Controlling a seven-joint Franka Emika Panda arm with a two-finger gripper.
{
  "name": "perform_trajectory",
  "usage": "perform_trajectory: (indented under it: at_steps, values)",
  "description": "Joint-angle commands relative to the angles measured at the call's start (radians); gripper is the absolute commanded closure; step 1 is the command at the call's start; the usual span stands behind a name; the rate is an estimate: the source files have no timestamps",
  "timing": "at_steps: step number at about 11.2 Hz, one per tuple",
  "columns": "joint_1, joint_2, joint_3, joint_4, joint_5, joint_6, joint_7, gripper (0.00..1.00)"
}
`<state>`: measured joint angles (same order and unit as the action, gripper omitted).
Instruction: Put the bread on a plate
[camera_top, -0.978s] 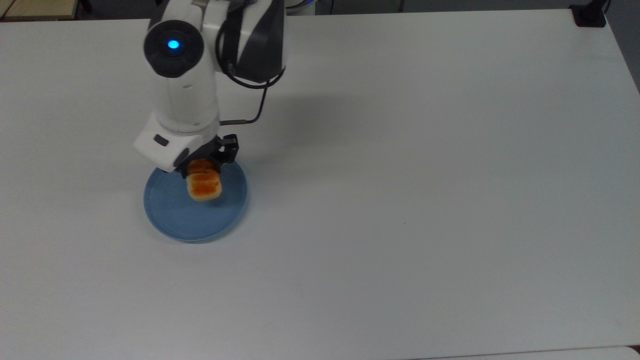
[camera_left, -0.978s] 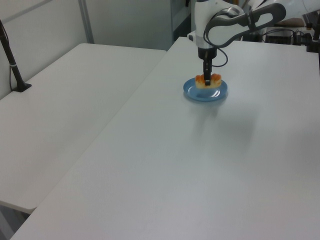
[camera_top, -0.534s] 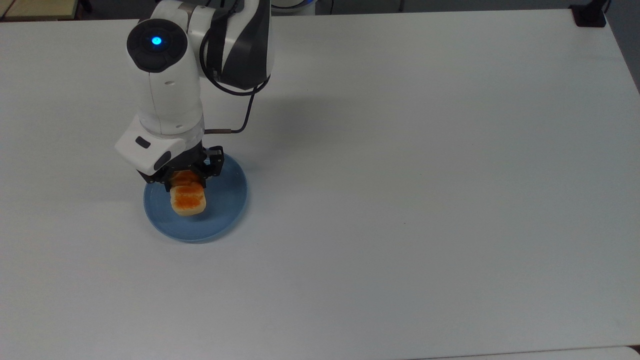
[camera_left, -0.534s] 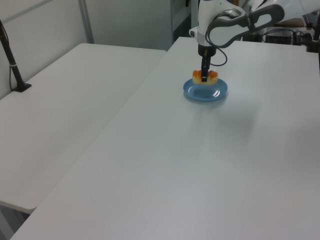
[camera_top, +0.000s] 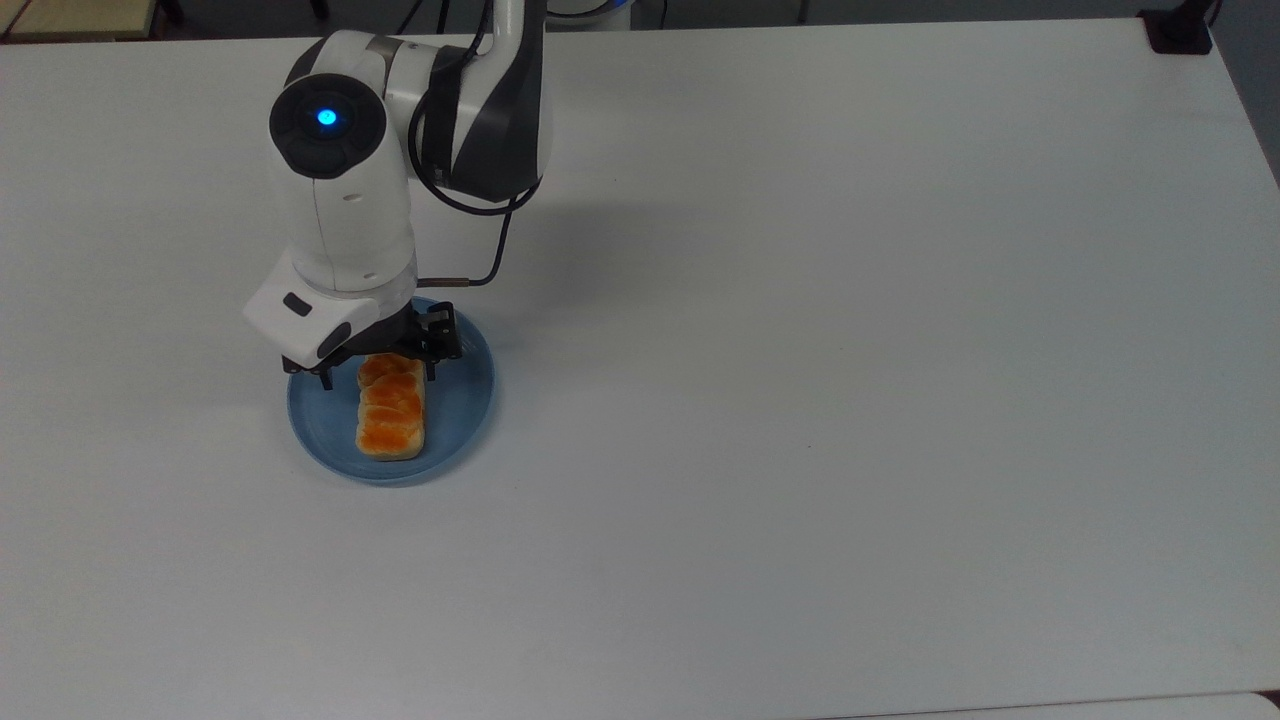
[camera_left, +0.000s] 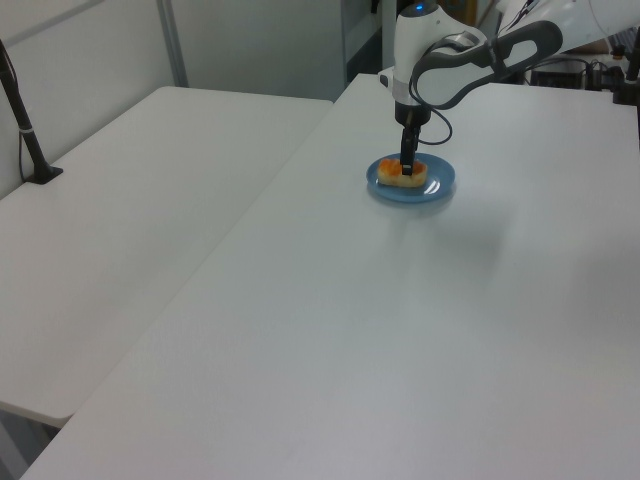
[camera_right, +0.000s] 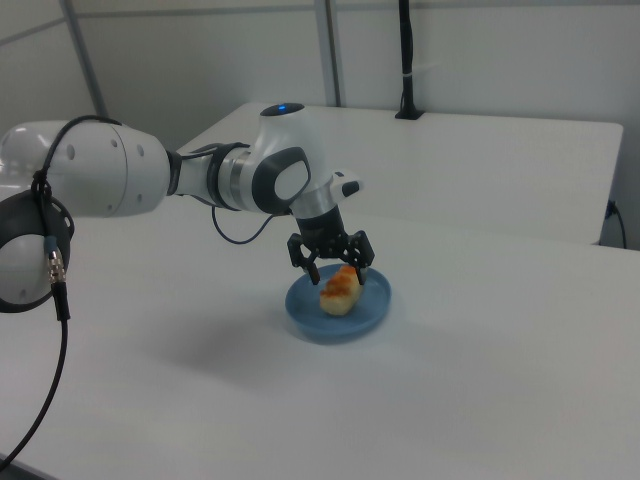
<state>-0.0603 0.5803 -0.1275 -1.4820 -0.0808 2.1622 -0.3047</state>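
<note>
Looking at the top view, the fingers (camera_top: 378, 372) are spread wide, straddling the bread's (camera_top: 391, 408) 12 o'clock end and gripping nothing. One bread, lying flat on one plate (camera_top: 455, 400), on the counter (camera_top: 800, 400). Left view: bread (camera_left: 405, 176) sits mid-plate (camera_left: 438, 188). Right view: fingers (camera_right: 333, 263) splayed above it. Earlier the bread was still clamped and lifted.

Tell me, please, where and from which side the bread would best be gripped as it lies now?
Probably across the middle of the bread, from straight above, jaws on its two long pale sides. It lies flat on the plate, lumpy top up, and the raised rim hinders a sideways approach.
</note>
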Motion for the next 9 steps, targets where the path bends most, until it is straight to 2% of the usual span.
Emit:
perform_trajectory:
  at_steps: [1,3,7,9]
  values:
    - [0.023,-0.114,0.005,-0.024,0.036,-0.086,0.088,0.0]
    - [0.081,-0.192,0.008,-0.024,0.033,-0.192,0.227,0.0]
    - [0.18,-0.414,0.009,-0.046,0.035,-0.483,0.294,0.0]
    - [0.209,-0.494,0.008,-0.07,0.035,-0.536,0.413,0.0]
